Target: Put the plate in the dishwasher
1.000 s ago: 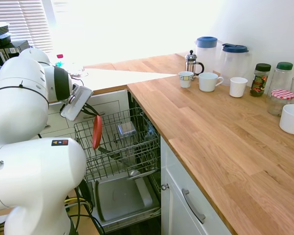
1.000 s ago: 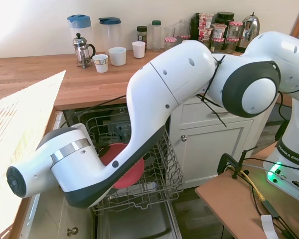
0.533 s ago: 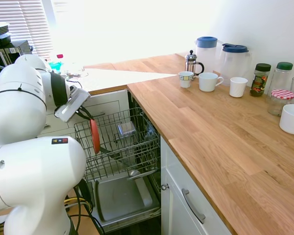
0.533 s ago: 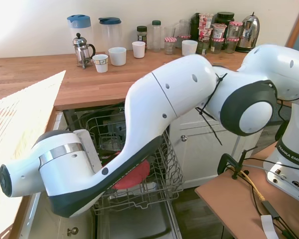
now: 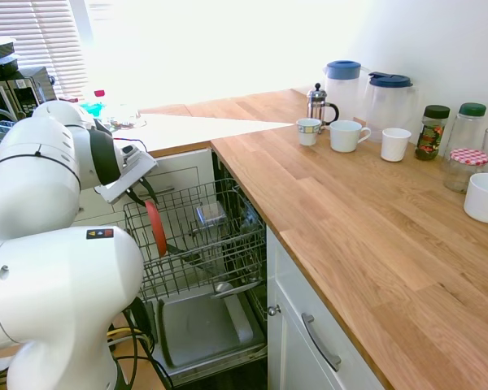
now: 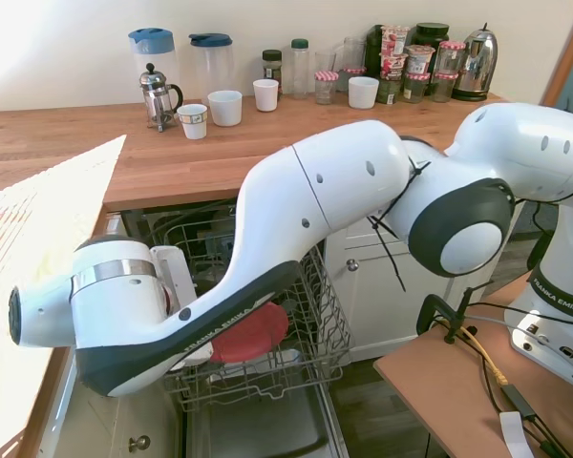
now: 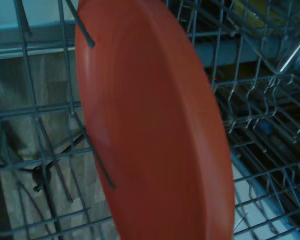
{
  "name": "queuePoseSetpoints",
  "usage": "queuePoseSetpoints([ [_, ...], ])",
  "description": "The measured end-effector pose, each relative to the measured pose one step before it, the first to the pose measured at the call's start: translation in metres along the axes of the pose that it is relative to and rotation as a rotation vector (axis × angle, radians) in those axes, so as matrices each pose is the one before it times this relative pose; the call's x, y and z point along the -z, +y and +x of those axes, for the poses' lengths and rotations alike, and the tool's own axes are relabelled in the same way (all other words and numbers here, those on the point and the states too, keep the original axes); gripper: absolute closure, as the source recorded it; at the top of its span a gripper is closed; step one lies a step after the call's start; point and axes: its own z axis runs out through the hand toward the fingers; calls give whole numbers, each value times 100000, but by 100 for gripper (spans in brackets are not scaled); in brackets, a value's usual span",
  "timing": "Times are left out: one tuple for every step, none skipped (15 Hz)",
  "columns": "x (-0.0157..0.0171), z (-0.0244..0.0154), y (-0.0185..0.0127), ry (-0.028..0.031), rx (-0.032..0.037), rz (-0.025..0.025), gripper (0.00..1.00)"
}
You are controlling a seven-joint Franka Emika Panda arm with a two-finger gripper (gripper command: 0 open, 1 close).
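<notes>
Kitchen worktop corner, with the dishwasher's wire rack pulled out below it.
We see the plate standing on edge in the rack, the gripper just above it; its jaws are partly open.

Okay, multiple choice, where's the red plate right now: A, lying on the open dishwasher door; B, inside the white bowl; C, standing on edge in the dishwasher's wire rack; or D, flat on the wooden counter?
C: the plate stands on edge inside the grey wire rack of the dishwasher, with rack wires crossing in front of it in the wrist view, just below the gripper.
</notes>
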Motion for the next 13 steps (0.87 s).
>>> queuePoseSetpoints([
  [178,-374,217,-3108,1372,996,0],
  [319,-382,336,-2784,1249,1184,0],
  [447,-327,517,-2210,1091,1274,0],
  [576,-214,775,-1825,655,1594,0],
  [672,-31,1099,-1449,85,1962,0],
  [841,255,1557,-402,-742,2282,0],
  [923,517,1831,132,-1234,3298,0],
  [1004,692,2200,-234,-1937,4060,0],
  [1175,823,2773,-604,-2256,3986,0],
  [1116,922,3008,-1091,-2532,3827,0],
  [1151,1132,3350,-1110,-2857,4210,0],
  [1109,1016,3155,-1015,-2923,3904,0],
  [918,986,2725,-968,-2445,3799,0],
])
